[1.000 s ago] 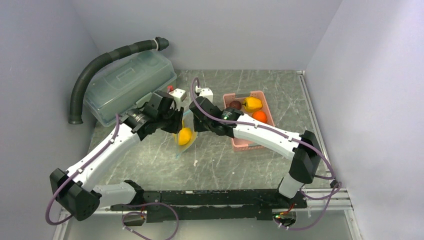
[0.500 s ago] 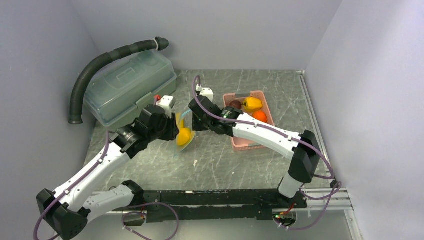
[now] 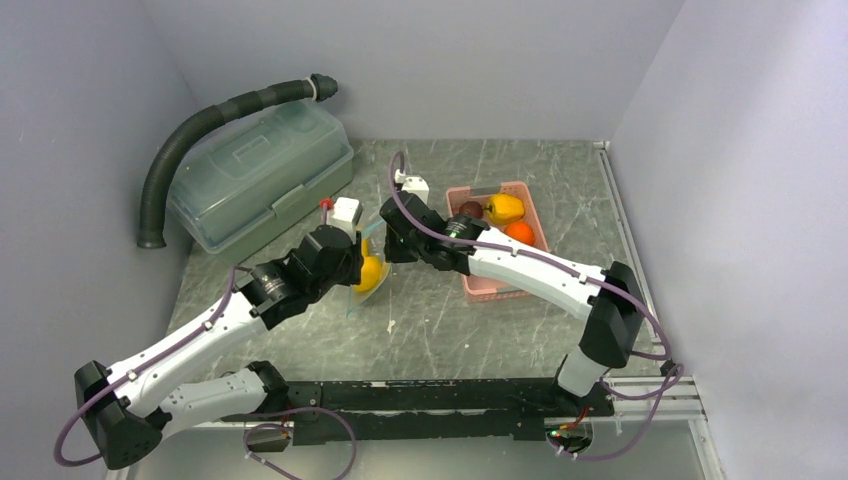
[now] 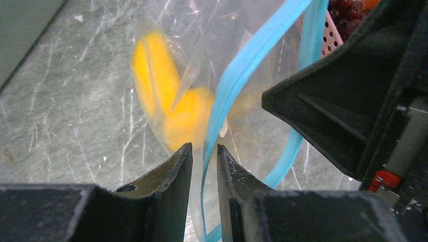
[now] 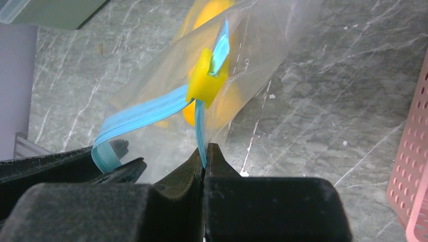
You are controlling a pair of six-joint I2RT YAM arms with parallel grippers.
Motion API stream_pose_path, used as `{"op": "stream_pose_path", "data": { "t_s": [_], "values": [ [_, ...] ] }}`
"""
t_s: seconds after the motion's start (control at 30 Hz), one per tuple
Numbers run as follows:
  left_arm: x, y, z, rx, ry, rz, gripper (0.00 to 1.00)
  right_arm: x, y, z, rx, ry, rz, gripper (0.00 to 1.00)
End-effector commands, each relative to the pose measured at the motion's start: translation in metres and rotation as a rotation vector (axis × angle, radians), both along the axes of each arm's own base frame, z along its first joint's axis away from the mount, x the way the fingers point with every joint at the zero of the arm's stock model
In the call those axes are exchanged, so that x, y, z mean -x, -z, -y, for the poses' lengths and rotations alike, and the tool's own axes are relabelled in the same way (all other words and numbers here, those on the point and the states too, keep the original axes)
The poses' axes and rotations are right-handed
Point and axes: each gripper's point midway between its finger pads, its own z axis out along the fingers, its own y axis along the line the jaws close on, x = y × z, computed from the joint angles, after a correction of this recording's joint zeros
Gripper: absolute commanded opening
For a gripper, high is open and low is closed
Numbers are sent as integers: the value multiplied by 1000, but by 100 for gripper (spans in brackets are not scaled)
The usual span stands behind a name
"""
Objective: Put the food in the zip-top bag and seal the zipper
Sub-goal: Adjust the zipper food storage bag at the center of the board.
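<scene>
Right jaws pinched on zipper (image 5: 200, 131), left jaws narrow around it, bag (image 5: 262, 45) blurring yellow fruit (image 4: 189, 118) inside

The bag (image 3: 368, 290) is mid-table (image 3: 450, 320) between the two grippers, with the left gripper (image 3: 352, 272) on its left and the right gripper (image 3: 388, 243) behind and to its right. Two fruits (image 4: 171, 96) lie in the bag. Its zipper (image 4: 237, 75) passes between the left jaws and is nipped in the right ones. The basket (image 3: 485, 288) sits to the right, with more fruit (image 3: 503, 208) in it. The box (image 3: 260, 180) stands back left, a hose (image 3: 200, 125) behind it
</scene>
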Motion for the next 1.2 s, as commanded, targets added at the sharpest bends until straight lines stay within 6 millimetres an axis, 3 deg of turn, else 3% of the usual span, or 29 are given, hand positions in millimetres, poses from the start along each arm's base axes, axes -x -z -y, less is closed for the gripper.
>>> {"op": "stream_pose_path", "data": {
  "t_s": [0.0,0.37,0.73,0.83,1.17],
  "values": [
    [-12,-7,-8,-18,-76,73,30,1,-31,-3,-99,3,40,0],
    [-13,5,-4,-32,-69,108,28,2,-33,-5,-109,-7,36,0],
    [-10,3,-7,-55,-80,126,13,4,-27,-6,-108,-10,21,0],
    [-9,-4,-10,-72,-98,128,1,4,-26,-4,-102,-6,23,0],
    [-3,-47,-30,-150,-161,114,0,-9,-25,-4,-129,-38,-17,0]
  ]
}}
